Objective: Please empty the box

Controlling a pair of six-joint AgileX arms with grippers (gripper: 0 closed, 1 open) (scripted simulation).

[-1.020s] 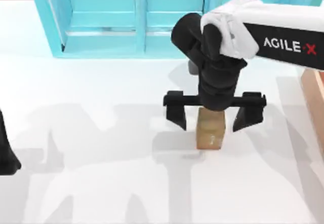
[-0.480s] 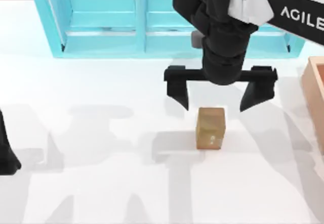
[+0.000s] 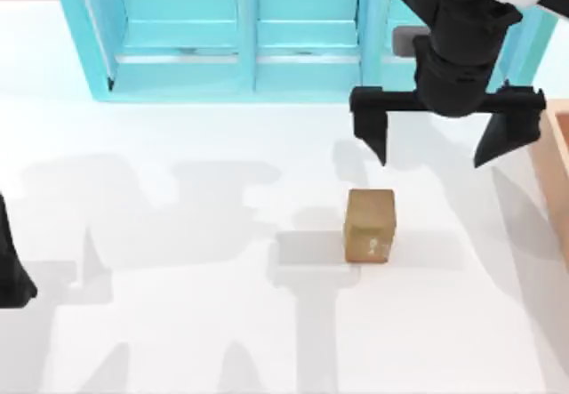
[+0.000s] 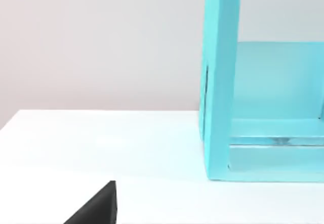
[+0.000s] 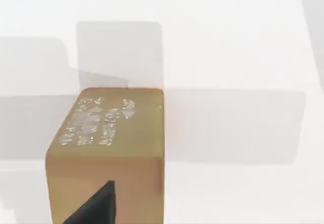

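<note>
Brown and cardboard-like, the small cube (image 3: pixel 370 225) is sitting alone on the white surface (image 3: pixel 178 323), a little right of centre in the top view, with pale printed marks showing on one of its faces. My right arm is reaching in from the top view's upper right, and the right tool (image 3: pixel 444 136) is hanging above the surface beyond the cube, toward the shelf unit and somewhat to the right, with its 2 black fingers (image 3: pixel 373 127) spread wide apart and nothing between them. Well clear of the cube, the fingers are touching nothing. From the right wrist view the cube (image 5: pixel 109 148) is lying below the camera, with a dark finger tip (image 5: pixel 96 206) cutting across its lower part. At the top view's right edge, the light tan box (image 3: pixel 553 180) is showing as a strip of thick wooden wall, near the right tool and apart from the cube; what it is holding cannot be seen. Along the far side of the surface the big turquoise shelf unit (image 3: pixel 231 29) is standing, and the left wrist view is facing one of its upright end panels (image 4: pixel 220 82). My left arm (image 3: pixel 11 269) is resting parked at the top view's left edge, and whether its tool is open or closed I cannot tell.
</note>
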